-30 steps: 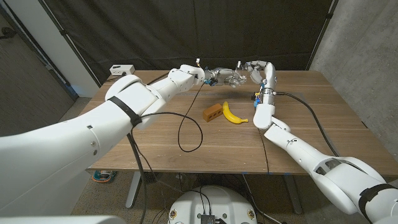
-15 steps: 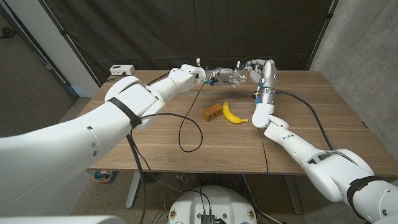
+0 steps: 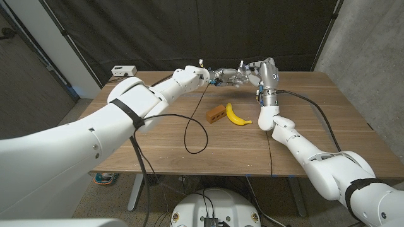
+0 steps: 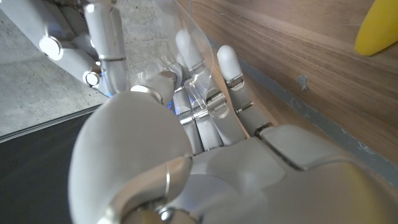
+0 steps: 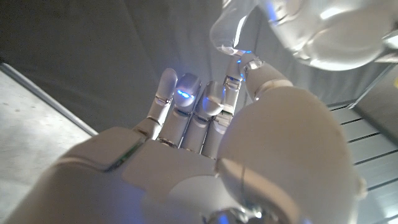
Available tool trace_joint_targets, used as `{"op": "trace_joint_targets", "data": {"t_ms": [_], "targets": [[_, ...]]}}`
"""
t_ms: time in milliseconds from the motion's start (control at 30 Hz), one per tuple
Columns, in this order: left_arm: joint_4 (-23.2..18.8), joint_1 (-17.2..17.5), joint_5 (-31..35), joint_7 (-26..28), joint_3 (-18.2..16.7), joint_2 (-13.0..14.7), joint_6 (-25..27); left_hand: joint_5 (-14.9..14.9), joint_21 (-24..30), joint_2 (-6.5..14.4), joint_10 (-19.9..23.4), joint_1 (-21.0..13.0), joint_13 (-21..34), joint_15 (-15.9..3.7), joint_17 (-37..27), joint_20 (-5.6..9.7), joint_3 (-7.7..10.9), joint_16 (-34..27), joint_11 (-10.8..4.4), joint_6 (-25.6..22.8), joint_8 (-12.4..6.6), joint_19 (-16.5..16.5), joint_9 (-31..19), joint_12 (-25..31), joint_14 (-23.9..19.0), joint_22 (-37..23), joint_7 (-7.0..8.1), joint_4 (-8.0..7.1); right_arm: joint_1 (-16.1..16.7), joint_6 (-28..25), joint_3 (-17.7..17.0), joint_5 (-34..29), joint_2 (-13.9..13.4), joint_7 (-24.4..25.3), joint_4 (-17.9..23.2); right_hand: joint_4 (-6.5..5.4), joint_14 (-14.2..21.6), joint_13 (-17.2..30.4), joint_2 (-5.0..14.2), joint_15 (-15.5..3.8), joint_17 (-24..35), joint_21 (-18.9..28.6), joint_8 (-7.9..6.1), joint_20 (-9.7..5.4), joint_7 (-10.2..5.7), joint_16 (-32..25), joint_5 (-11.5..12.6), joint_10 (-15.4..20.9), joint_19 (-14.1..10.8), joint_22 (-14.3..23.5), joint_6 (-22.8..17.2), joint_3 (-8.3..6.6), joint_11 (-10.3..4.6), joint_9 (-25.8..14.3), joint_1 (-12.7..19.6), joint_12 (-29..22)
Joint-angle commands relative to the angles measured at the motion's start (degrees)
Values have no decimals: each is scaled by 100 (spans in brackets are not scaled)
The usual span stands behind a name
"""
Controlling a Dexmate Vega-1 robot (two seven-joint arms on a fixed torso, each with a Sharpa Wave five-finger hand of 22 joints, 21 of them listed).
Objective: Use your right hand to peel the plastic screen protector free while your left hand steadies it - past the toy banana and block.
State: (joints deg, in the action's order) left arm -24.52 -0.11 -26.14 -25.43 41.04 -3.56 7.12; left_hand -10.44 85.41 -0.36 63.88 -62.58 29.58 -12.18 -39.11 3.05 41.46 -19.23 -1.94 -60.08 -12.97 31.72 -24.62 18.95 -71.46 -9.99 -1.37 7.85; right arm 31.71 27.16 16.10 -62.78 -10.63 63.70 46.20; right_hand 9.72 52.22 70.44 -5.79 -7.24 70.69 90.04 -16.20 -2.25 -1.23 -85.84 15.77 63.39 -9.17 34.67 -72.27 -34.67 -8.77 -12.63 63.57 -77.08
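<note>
Above the table's far middle, past the toy banana [image 3: 237,115] and the orange block [image 3: 216,113], my two hands meet in the air. My left hand [image 3: 226,77] holds the clear plastic screen protector [image 4: 186,59], which lies glossy across its fingers [image 4: 211,106]. My right hand [image 3: 254,70] reaches in from the other side, and its fingertips [image 4: 99,43] pinch the sheet's edge. In the right wrist view my right hand [image 5: 199,130] points toward the left hand [image 5: 305,31] close in front. The banana's yellow tip [image 4: 379,28] lies on the wood.
A black cable loop [image 3: 196,135] lies on the wooden table [image 3: 158,151] left of the block. A second cable [image 3: 315,113] runs along the right side. A white box [image 3: 123,70] sits at the back left corner. A dark curtain hangs behind.
My right hand has turned beside my left hand, with its forearm leaning in. The left hand, banana and block have stayed put.
</note>
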Motion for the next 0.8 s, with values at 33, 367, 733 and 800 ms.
{"op": "trace_joint_targets", "data": {"t_ms": [33, 367, 733, 800], "targets": [[-12, 30, -82, 296, -104, -74, 126, -25, 30, 20, 653, -25, 1, -8, -10, 622, 32, -3, -530, -417, -28, -18, -35, -9, -22, -15, -362, -10, 82, -117, -136, -1318, 11, 30, 160, 18, -26, 23, -75, -504, 19, 36, -46, -94, -151, -27, 73, 35, 18, 22, -204, -153, -95, -62, -20, -59], [-12, 24, -59, 42, -79, -31, 104, -25, 29, 22, 639, -27, 19, -1, -15, 627, 29, -2, -528, -412, -21, -11, -38, -15, -20, -14, -369, -8, 134, -265, -457, -1758, 243, 30, 209, 17, -34, 29, -101, -506, 17, 38, -58, -146, -157, -35, 169, 17, -4, 46, -226, -191, -104, -82, -45, -151], [-12, -51, 82, -187, 134, -12, 41, -25, 28, 24, 638, -29, 41, 1, -20, 618, 28, 4, -508, -397, -12, -12, -45, -16, -11, -14, -352, -8, -49, -763, -524, -1978, 412, 30, -145, 16, -23, 28, -92, -510, 16, 38, -34, -173, -163, -51, 243, -14, -14, 71, -202, -242, -117, -70, -45, -240], [-12, -89, 142, -401, 235, 8, -20, -25, 27, 26, 641, -33, 34, -5, -27, 615, 30, 2, -509, -398, -8, -14, -39, -22, -5, -14, -366, -6, -99, -871, -496, -1974, 409, 30, -223, 17, -20, 28, -89, -511, 16, 37, -30, -175, -159, -56, 255, -21, -14, 75, -204, -252, -125, -65, -41, -257]]}}
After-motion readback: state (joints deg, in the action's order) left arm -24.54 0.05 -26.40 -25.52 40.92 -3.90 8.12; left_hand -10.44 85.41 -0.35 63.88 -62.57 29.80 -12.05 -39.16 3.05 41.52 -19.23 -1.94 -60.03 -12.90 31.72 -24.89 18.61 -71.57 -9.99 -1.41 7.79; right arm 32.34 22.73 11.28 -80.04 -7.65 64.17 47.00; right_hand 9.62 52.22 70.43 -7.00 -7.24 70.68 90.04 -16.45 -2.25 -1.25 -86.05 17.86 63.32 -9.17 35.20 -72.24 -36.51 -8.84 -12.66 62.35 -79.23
